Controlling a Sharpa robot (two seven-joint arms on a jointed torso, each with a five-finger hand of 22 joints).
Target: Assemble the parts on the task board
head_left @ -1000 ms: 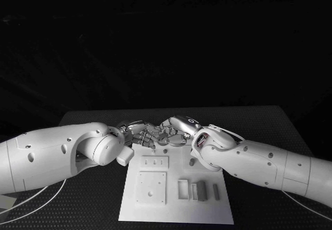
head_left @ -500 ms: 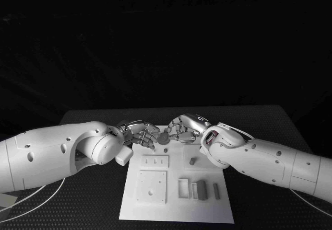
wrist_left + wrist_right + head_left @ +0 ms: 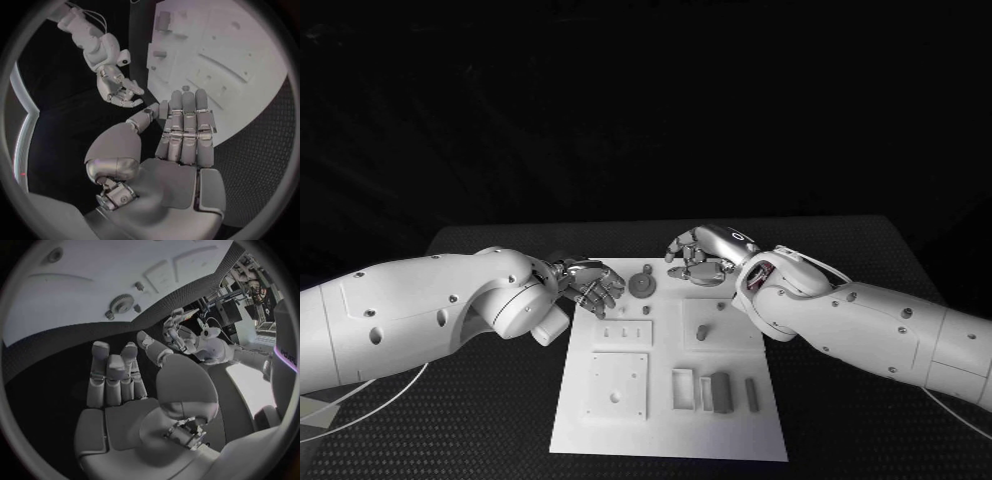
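The white task board (image 3: 668, 425) lies in the middle of the black table. A grey gear (image 3: 642, 285) sits on its far end, also in the right wrist view as the gear (image 3: 123, 303). My left hand (image 3: 590, 283) hovers at the board's far left edge with fingers stretched out and nothing in it; its palm (image 3: 178, 140) is bare. My right hand (image 3: 702, 255) is over the far right corner, fingers loosely apart and empty (image 3: 115, 375). A short grey peg (image 3: 704, 331) stands mid-board. Two grey blocks (image 3: 718, 392) lie beside white trays near the front.
A raised square plate with holes (image 3: 617, 388) takes up the board's near left. Black table (image 3: 488, 245) extends on both sides of the board. A pale cable (image 3: 372, 410) loops under my left arm.
Both hands, bunched together over the gear a second ago, have drawn apart, left to the left and right to the far right. The gear now lies uncovered on the board.
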